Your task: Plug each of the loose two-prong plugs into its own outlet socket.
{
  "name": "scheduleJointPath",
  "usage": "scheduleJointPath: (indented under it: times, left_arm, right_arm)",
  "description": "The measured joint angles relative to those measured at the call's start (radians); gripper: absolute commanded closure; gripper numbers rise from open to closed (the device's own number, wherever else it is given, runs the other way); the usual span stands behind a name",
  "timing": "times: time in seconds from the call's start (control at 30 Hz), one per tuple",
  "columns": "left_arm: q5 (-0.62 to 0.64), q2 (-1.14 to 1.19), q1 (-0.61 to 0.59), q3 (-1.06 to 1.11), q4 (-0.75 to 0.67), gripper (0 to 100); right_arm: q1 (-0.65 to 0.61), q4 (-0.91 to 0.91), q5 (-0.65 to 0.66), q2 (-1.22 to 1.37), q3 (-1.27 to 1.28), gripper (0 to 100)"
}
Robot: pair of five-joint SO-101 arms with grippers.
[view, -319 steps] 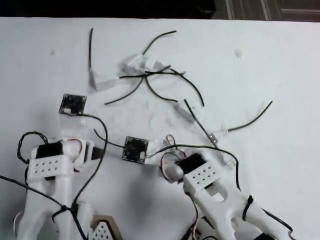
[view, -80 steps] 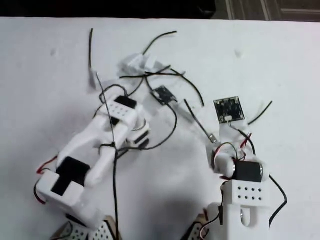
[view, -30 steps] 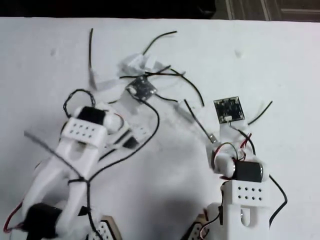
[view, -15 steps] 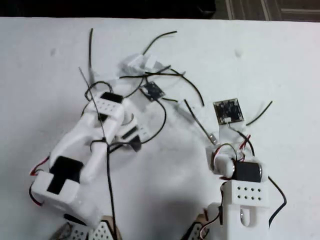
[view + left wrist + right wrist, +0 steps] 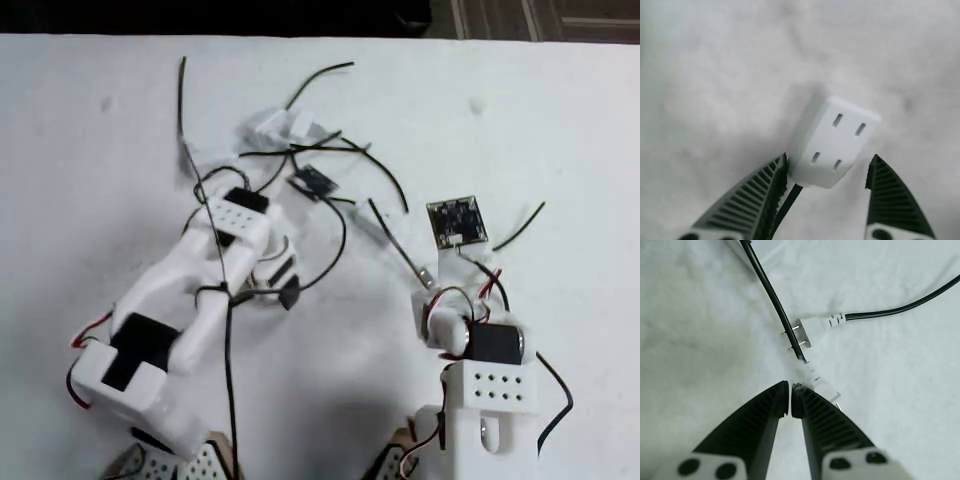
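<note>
White socket (image 5: 835,140) between left gripper (image 5: 828,162) fingers (image 5: 755,200)

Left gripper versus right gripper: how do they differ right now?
The fingers of the left gripper stand apart; those of the right gripper are pressed together. The left gripper has the white outlet socket between its fingers; the right gripper has nothing between its fingers, and a white two-prong plug lies just beyond its tips. Both have dark ribbed fingers and sit low over the white table.
</note>
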Motion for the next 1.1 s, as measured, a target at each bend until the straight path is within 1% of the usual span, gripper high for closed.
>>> scheduleJointPath:
  times: [0.13,0.2,0.37,0.5,0.63,0.77,0.83,1.0,1.1]
  left_arm:
    - [0.028,-0.064,0.002,0.0,0.049,74]
    - [0.066,-0.097,0.002,0.0,0.049,72]
    - [0.083,-0.104,0.002,0.0,0.049,69]
    - [0.026,-0.066,0.002,0.0,0.028,70]
    - [-0.005,0.008,-0.005,0.0,-0.051,70]
    - [-0.009,0.043,-0.035,-0.032,-0.086,76]
    - [0.011,0.043,-0.043,-0.057,-0.086,77]
    - [0.149,0.044,-0.044,-0.063,-0.086,77]
    - [0.193,0.044,-0.044,-0.063,-0.054,77]
  right_arm:
    - [0.0,0.0,0.0,0.0,0.0,97.8]
    - [0.0,0.0,0.0,0.0,0.0,97.8]
    - [0.0,0.0,0.0,0.0,0.0,97.8]
    - [0.0,0.0,0.0,0.0,0.0,97.8]
    - [0.0,0.0,0.0,0.0,0.0,97.8]
    - [0.0,0.0,0.0,0.0,0.0,97.8]
    - [0.0,0.0,0.0,0.0,0.0,97.8]
    - [0.0,0.0,0.0,0.0,0.0,97.8]
    - [0.0,0.0,0.0,0.0,0.0,97.8]
